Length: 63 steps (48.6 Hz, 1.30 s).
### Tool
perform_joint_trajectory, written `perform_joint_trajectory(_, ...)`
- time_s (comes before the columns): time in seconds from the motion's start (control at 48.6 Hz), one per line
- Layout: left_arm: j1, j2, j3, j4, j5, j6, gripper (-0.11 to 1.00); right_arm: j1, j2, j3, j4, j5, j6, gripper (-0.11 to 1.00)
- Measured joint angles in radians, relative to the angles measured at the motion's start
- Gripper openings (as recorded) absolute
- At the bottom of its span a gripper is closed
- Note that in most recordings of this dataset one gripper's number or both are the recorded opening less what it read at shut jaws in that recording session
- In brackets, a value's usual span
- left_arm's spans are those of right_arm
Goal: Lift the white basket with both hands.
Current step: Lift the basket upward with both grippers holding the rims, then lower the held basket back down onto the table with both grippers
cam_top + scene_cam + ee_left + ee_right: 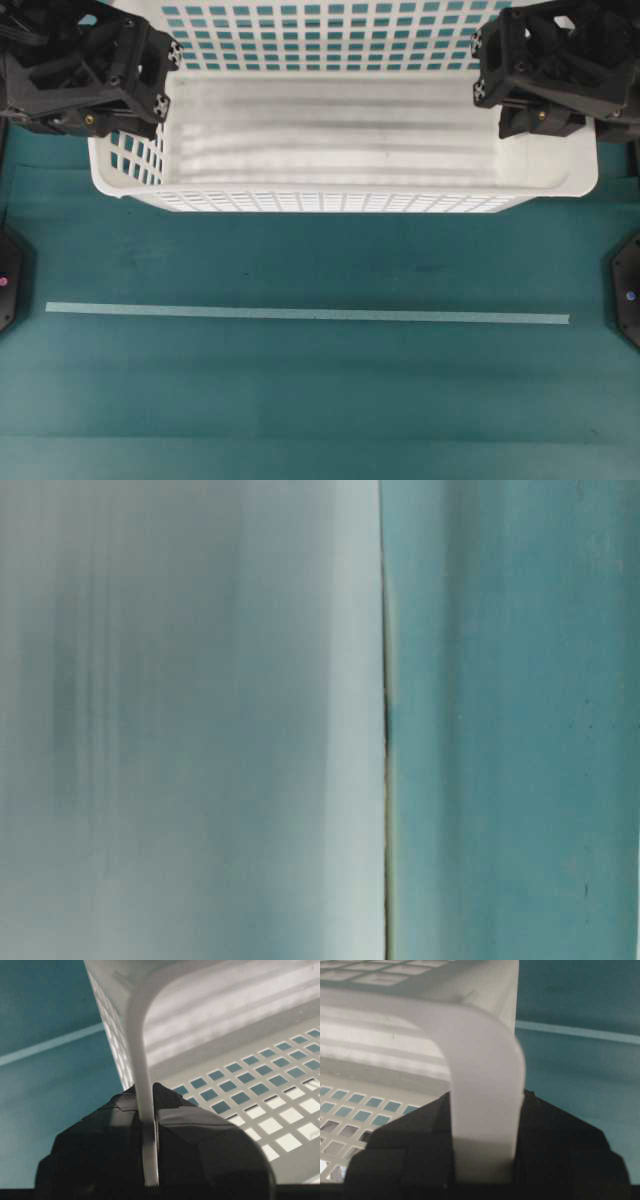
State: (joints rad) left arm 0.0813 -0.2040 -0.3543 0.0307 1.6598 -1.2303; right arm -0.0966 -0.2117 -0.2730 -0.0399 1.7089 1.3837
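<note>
The basket (350,140) is clamped between the pincers, left pincer (148,1132) and right pincer (482,1135) each closed on its rim; uneven raising could tilt it; a slip is risked.

overhead: looks straight down | table-level: close, blurred | wrists: close on white basket (340,130) rim, shared

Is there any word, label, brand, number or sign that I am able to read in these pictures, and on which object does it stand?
None: no readable text in any view.
white basket: plain plastic, no label visible.
pale strip on the green table: blank.
left gripper and right gripper: black, no marking visible.
Table-level view: too blurred to read anything.
</note>
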Motion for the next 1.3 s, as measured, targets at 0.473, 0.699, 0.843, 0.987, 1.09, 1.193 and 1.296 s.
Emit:
perform_joint_trajectory(0.473, 0.000, 0.002, 0.000, 0.000, 0.000, 0.002, -0.02, 0.000, 0.000, 0.000, -0.002, 0.005, -0.006, 0.20)
perform_joint_trajectory(0.699, 0.000, 0.002, 0.000, 0.000, 0.002, 0.002, -0.02, 0.000, -0.002, 0.000, -0.002, 0.006, -0.008, 0.20)
perform_joint_trajectory(0.843, 0.000, 0.003, 0.000, 0.000, 0.006, 0.005, -0.02, 0.000, -0.002, 0.000, -0.002, 0.006, -0.008, 0.20)
perform_joint_trajectory(0.987, 0.000, 0.011, 0.000, 0.000, 0.008, 0.002, -0.02, 0.000, -0.002, 0.012, -0.002, 0.008, -0.006, 0.20)
perform_joint_trajectory(1.09, -0.002, 0.018, 0.000, 0.000, 0.014, 0.005, -0.02, 0.000, -0.003, 0.037, -0.003, 0.006, -0.008, 0.20)
perform_joint_trajectory(1.193, -0.006, 0.028, 0.002, 0.002, 0.017, 0.002, -0.02, 0.000, -0.006, 0.060, -0.002, 0.008, -0.008, 0.20)
perform_joint_trajectory(1.296, -0.008, 0.028, 0.023, 0.002, 0.012, 0.002, -0.02, 0.000, -0.011, 0.089, -0.003, 0.003, -0.008, 0.20)
